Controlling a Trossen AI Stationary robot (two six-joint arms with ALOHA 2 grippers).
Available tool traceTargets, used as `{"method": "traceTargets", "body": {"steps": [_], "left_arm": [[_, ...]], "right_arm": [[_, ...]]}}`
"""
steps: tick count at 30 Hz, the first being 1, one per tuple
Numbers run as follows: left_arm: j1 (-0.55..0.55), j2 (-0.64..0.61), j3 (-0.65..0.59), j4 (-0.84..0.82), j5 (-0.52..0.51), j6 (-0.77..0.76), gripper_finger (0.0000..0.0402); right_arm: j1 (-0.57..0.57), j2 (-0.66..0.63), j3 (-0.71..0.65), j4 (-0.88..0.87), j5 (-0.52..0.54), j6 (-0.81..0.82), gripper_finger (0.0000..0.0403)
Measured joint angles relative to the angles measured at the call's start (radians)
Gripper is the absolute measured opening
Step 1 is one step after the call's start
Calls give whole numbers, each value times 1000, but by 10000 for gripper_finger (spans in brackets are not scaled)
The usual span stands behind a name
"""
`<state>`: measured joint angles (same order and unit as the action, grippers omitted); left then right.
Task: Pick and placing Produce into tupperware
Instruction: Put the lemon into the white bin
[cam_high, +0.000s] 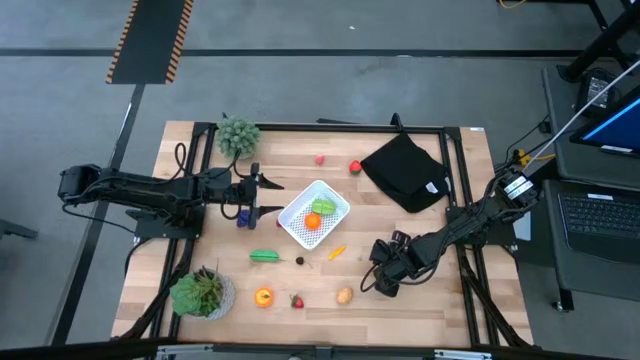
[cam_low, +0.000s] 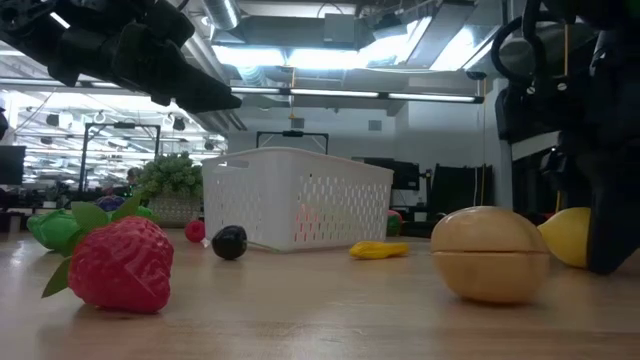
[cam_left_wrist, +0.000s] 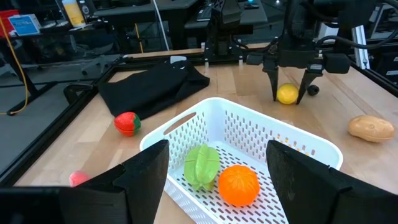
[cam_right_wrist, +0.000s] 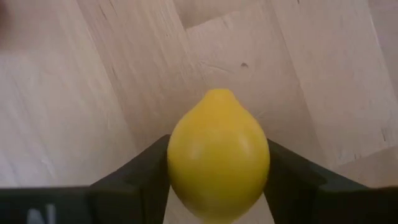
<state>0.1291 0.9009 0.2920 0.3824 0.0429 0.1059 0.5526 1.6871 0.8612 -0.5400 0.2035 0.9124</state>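
The white tupperware (cam_high: 330, 199) (cam_left_wrist: 311, 146) (cam_low: 295, 210) stands mid-table and holds a green piece (cam_left_wrist: 201, 165) and an orange (cam_left_wrist: 239, 185). My left gripper (cam_high: 268, 195) (cam_left_wrist: 217, 180) is open, level at the tupperware's left side. My right gripper (cam_high: 385, 282) (cam_right_wrist: 217, 186) points down near the table's front right, shut on a yellow lemon (cam_right_wrist: 217, 155) (cam_left_wrist: 287, 93) (cam_low: 568, 235). A tan potato (cam_high: 344, 295) (cam_low: 490, 255), strawberry (cam_high: 297, 301) (cam_low: 120, 265), green pod (cam_high: 264, 256) and other small produce lie loose on the wood. My right gripper holds the lemon by its two sides (cam_right_wrist: 177, 162), pinched between the fingers (cam_right_wrist: 140, 177). The fingers come from above, pointing down. The lemon's underside seems to rest on the table (cam_high: 440, 300); the low view shows it beside the dark fingers.
A black cloth (cam_high: 405, 172) lies at the far right. Two potted plants stand at the far left (cam_high: 238, 136) and near left (cam_high: 203, 292). A small yellow-orange piece (cam_high: 336, 252) lies between the tupperware and my right gripper, and a dark berry in front of the tupperware, toward its left.
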Motion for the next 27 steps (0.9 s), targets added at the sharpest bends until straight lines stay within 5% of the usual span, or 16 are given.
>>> {"method": "traceTargets", "body": {"steps": [18,27], "left_arm": [[0,0,0,0,0,-26,261],[-45,0,0,0,1,-26,261]], "right_arm": [[-56,-59,72,-10,-13,-90,206],[-122,-244,72,-8,152,-275,206]]}}
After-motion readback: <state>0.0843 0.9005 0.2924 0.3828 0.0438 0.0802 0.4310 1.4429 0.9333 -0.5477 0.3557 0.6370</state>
